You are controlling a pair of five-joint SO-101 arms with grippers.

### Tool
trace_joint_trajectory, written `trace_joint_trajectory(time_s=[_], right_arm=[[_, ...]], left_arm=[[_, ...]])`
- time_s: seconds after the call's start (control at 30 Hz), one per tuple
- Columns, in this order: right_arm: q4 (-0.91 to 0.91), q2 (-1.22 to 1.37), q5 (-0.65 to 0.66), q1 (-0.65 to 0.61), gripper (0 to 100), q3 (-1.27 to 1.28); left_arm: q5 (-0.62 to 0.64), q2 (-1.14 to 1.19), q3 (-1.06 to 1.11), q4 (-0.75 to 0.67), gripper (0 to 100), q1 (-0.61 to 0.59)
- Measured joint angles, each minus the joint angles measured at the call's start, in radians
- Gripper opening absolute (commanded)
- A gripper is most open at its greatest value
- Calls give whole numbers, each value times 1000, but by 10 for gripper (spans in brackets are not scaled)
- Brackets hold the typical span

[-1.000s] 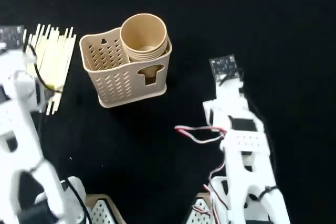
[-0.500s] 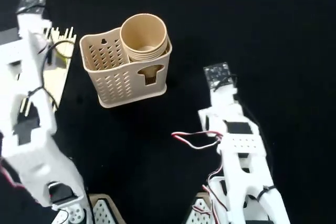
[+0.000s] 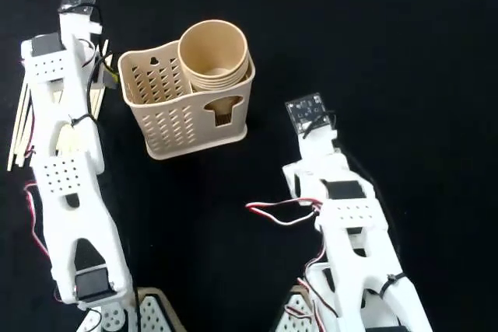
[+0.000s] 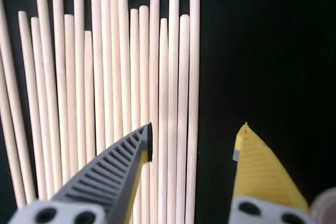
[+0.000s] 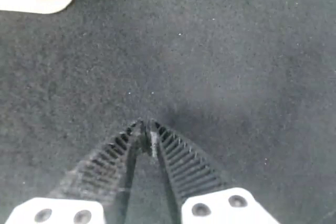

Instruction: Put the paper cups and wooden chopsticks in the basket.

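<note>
Near, right of centre: right gripper point(image 5: 146, 129) pinched closed, empty, over the black table point(image 3: 405, 75). Farther left: left gripper point(image 4: 197, 129) spread wide, holding nothing, above wooden chopsticks point(image 4: 105, 77) beside the basket point(image 3: 187, 114), paper cups point(image 3: 214, 56) stacked inside. Risks catching only edge sticks and scattering the rest.

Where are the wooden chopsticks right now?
The chopsticks lie at the high view's left edge, on the table left of the basket, beneath the open left gripper.
</note>
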Motion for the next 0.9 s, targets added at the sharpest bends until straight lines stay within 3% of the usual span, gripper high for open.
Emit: trace_joint_trajectory(time_s=[0.3, 0.6, 0.9], right_arm=[[0, 0, 0, -3, 14, 0], [-20, 0, 0, -3, 14, 0], [-21, 0, 0, -5, 15, 0]], left_arm=[[-3, 196, -150, -5, 258, 3], [0, 262, -161, -3, 50, 15], [-3, 269, -189, 20, 33, 17]])
